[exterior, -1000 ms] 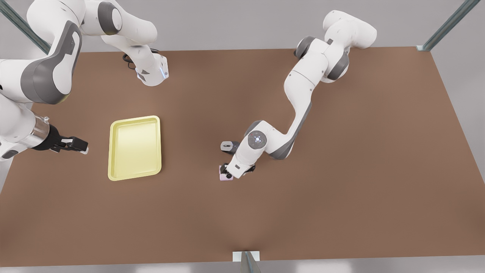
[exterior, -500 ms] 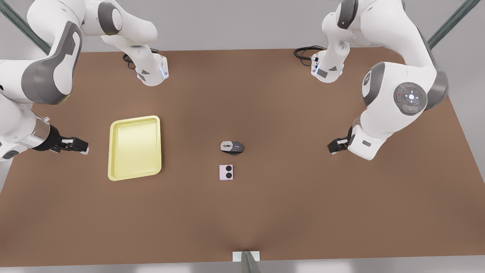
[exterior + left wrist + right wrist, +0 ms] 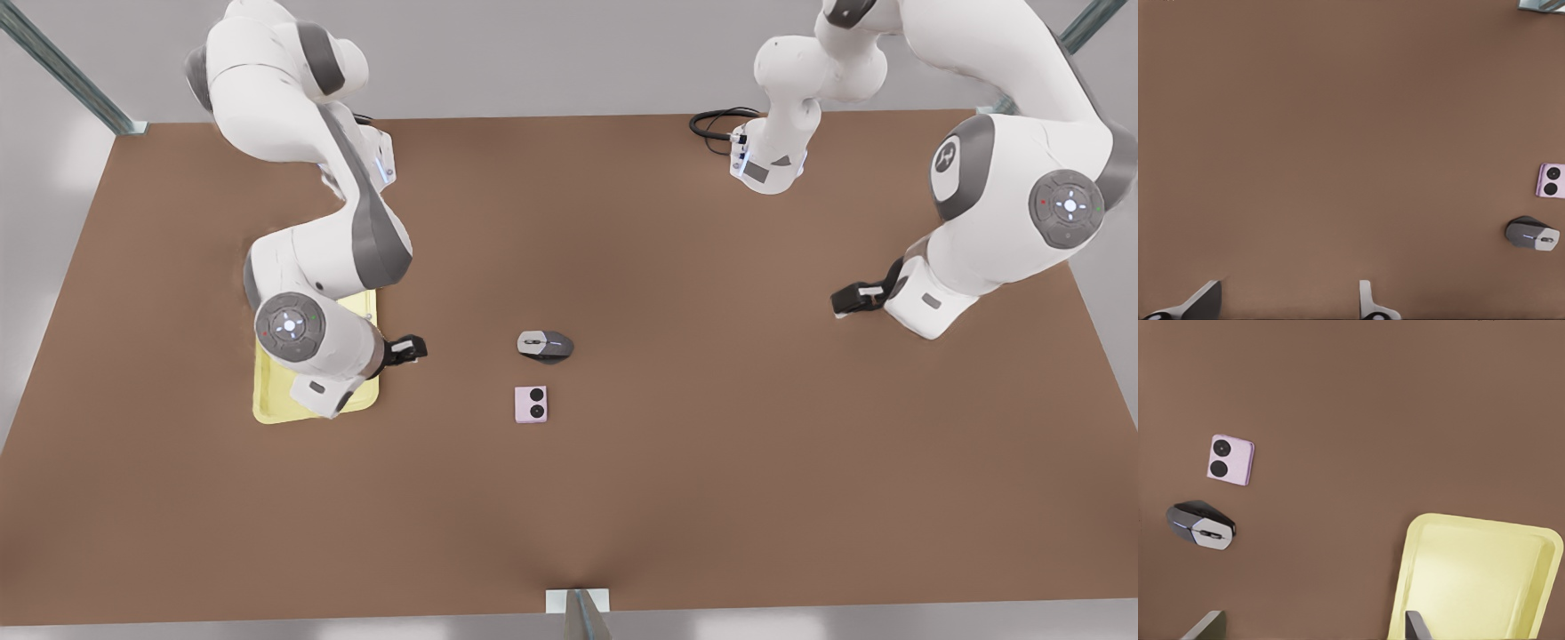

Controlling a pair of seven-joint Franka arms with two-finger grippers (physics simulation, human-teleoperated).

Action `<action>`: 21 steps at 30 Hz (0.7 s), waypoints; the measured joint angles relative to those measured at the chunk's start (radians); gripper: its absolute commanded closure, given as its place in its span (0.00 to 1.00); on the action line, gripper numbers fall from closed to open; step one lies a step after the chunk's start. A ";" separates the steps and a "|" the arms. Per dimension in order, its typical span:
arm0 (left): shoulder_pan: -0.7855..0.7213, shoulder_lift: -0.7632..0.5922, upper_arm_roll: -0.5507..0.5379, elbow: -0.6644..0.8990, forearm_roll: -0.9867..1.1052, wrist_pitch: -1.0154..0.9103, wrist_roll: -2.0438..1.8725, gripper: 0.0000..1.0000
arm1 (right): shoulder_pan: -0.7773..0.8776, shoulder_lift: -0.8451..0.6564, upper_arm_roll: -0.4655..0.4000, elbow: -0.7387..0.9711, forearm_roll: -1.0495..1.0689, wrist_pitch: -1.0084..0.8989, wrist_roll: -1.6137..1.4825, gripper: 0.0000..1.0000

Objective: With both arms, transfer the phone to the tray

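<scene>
**A:** Since half a second ago, the right tool (image 3: 411,348) has swung in from the front view's left and hangs past the tray (image 3: 267,407). The left tool (image 3: 852,299) has drawn farther off to the front view's right.

**B:** Fingers?

**A:** Apart on both, holding nothing.

**B:** And the phone (image 3: 531,404)?

**A:** Flat on the counter (image 3: 711,462), unmoved, near the mouse (image 3: 545,346), well apart from the tray.

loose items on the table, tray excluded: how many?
2. The phone lies near the middle of the table; the grey mouse sits just above it in the front view, apart. The right arm covers part of the tray, so something could hide there.
</scene>
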 measured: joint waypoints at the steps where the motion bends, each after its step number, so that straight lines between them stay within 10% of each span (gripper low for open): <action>1: 0.021 -0.020 -0.022 -0.025 0.017 0.021 0.014 0.00 | 0.045 0.035 0.002 0.001 0.004 0.040 0.021 0.00; 21: 0.043 0.054 0.012 -0.030 0.063 0.115 0.176 0.00 | 0.183 0.374 0.050 -0.095 -0.021 0.638 0.453 0.00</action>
